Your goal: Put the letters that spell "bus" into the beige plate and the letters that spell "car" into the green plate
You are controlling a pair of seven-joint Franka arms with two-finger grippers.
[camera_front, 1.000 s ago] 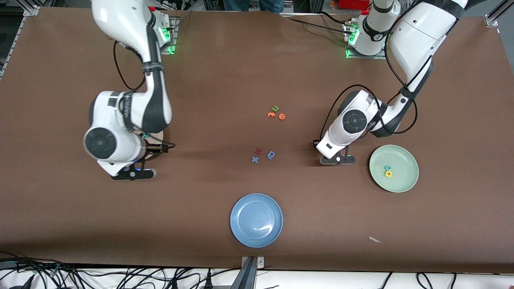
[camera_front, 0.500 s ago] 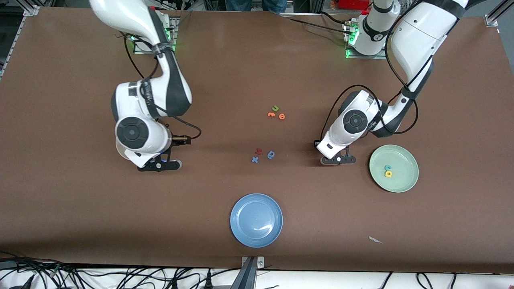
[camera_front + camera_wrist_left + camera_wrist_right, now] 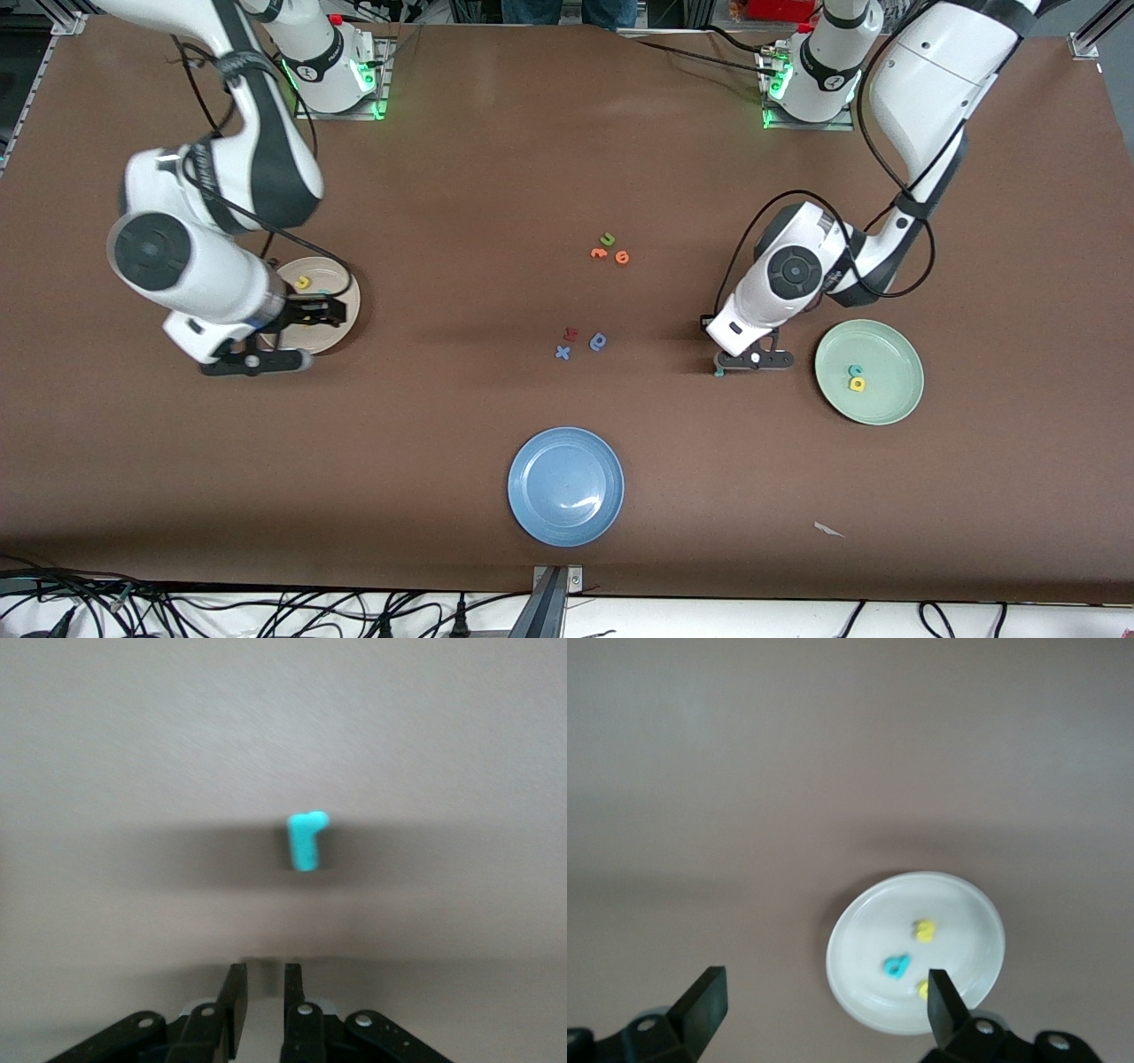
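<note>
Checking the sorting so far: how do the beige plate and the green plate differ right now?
The beige plate holds three letters, two yellow and one teal; the green plate holds two, one teal and one yellow. The beige plate lies toward the right arm's end of the table, the green toward the left arm's. Both are round, shallow and plain-rimmed.

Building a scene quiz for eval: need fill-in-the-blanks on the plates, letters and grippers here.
1. The green plate holds ___ letters.
2. The beige plate holds two yellow letters and one ___ letter.
3. The right gripper, above the table beside the beige plate, has its jaws ___.
4. The left gripper hangs low over a teal letter on the table, the ___.

Missing words: two; teal; open; r
</note>
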